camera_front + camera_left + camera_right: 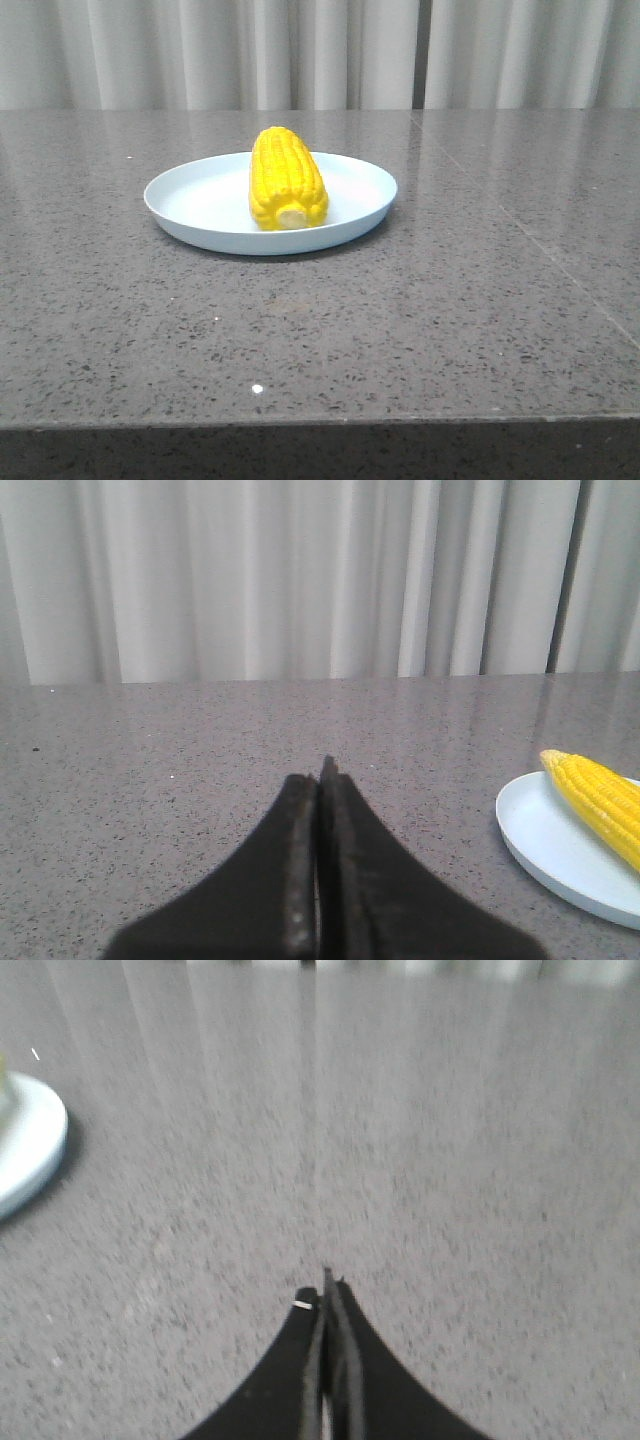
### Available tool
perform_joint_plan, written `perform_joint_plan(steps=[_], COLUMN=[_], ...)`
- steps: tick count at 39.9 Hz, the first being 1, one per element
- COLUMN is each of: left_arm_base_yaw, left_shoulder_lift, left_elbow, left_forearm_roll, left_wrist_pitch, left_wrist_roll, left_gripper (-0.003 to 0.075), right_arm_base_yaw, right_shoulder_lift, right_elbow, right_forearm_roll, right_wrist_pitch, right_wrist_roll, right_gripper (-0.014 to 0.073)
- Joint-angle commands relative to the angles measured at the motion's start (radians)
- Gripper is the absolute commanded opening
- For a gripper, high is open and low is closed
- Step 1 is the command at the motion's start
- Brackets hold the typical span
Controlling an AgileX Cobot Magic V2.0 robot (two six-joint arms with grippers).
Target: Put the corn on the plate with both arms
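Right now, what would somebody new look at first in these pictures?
The bright yellow corn grabs the eye first, lying on the pale blue plate in the middle of the grey speckled table, its cut stub end facing the camera. Then the black left gripper and right gripper, both pinched shut and holding nothing, off to either side.

corn [287,180] on plate [190,200], stub end toward camera | plate on table [450,300], left of centre | curtain [320,50] behind table

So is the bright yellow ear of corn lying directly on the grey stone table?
No, the corn rests inside the pale blue plate.
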Motion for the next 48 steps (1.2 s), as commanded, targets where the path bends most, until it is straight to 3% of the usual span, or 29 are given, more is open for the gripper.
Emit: perform_joint_plan(steps=[1,48], left_arm_base_yaw=[0.002,0.002], left_shoulder_lift=[0.011,0.005], left_elbow=[-0.028,-0.013], left_forearm_roll=[-0.003,-0.003], left_wrist_pitch=[-0.089,-0.107], left_wrist_roll=[-0.003,-0.003], left_gripper=[-0.002,-0.002], right_arm_base_yaw=[0.0,0.0], right_shoulder_lift=[-0.054,-0.071], right_elbow=[-0.008,-0.008], right_forearm_roll=[-0.023,-0.023], right_wrist_pitch=[-0.156,-0.157], right_wrist_roll=[-0.01,-0.01], right_gripper=[-0.0068,-0.0068])
